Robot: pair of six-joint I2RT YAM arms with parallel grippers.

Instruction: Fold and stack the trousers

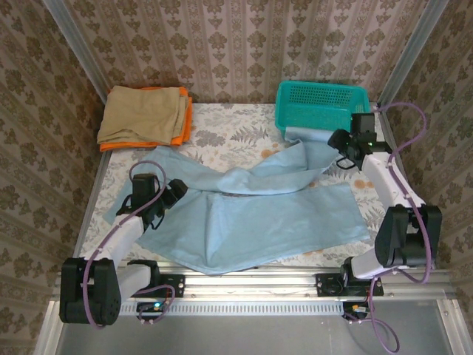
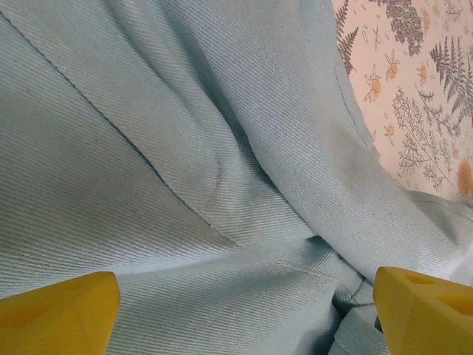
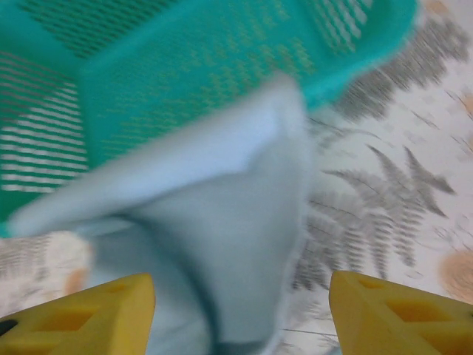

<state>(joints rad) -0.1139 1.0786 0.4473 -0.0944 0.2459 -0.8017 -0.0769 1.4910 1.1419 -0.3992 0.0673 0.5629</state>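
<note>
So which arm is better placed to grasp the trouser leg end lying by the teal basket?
Right, probably: the right gripper hangs open over that end of the trousers beside the basket; the left gripper is far across.

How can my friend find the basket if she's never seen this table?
Look at the flowery table, then its far right corner. The basket sits there, with one end of the pale blue trousers lying at its front. It is bright teal plastic full of little holes, while the other things on the table are soft cloth.
</note>
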